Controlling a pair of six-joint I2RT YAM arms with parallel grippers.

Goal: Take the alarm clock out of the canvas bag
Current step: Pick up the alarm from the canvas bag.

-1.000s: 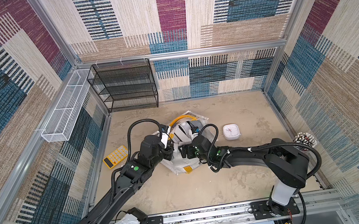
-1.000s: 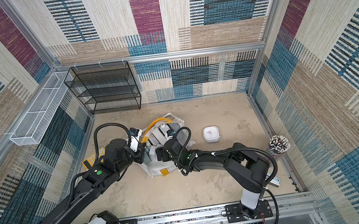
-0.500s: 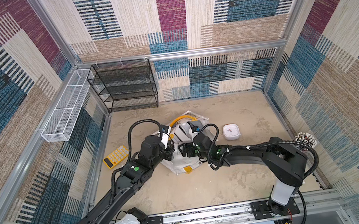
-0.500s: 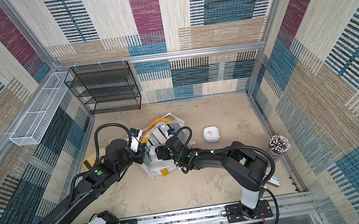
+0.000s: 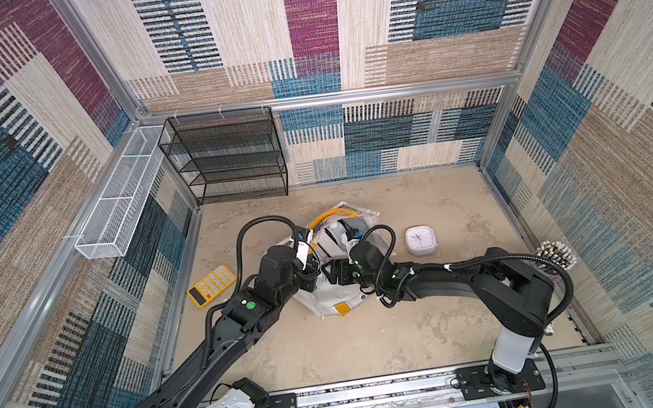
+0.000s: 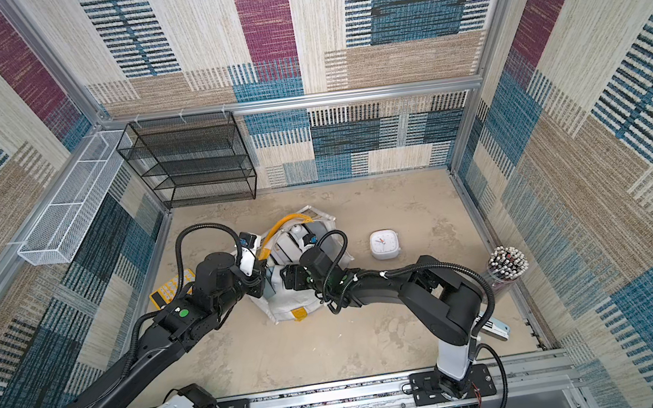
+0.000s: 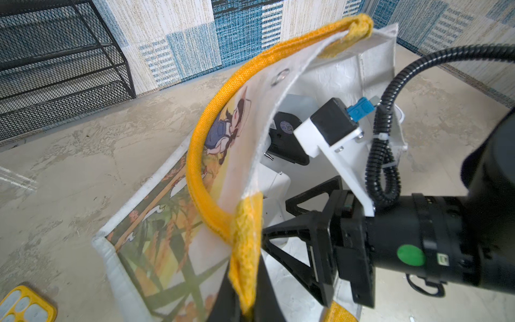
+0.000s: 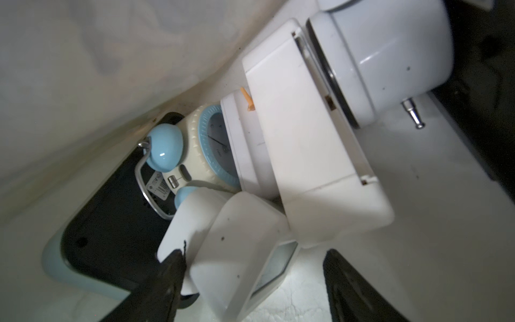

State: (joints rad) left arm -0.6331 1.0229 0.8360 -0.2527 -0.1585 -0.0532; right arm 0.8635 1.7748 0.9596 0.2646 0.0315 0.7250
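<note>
**Q:** Which parts are concealed or cut off?

**A:** In both top views the mouth of the canvas bag [image 5: 329, 301] is largely covered by the two wrists, so its contents cannot be made out there. In the right wrist view the twin-bell alarm clock [image 8: 195, 139], cream with pale blue bells, is seen deep inside the bag. Its dial is half covered by white casings [image 8: 301, 145]. A round white housing [image 8: 384, 50] is cut off at the frame edge, and a black panel [image 8: 106, 245] with a pale blue rim cannot be identified. The left tool [image 7: 245, 304] is cropped by the edge of its own view.

**Q:** How are the bag and the tools shown?

**A:** The bag is shown lying on the worktop [image 5: 374, 346] between the arms. It is of white fabric, with a yellow handle [image 7: 211, 125] and a printed picture on one side. A yellow patch on its rim is clamped in the closed left tool. The right tool [image 8: 256, 251] is seen inside the mouth, with its jaws spread wide to either side of a smaller white box [image 8: 237, 237]. Whether a finger touches that box cannot be told. A square white clock [image 5: 421, 240] is seen apart from the bag on the worktop.
</note>
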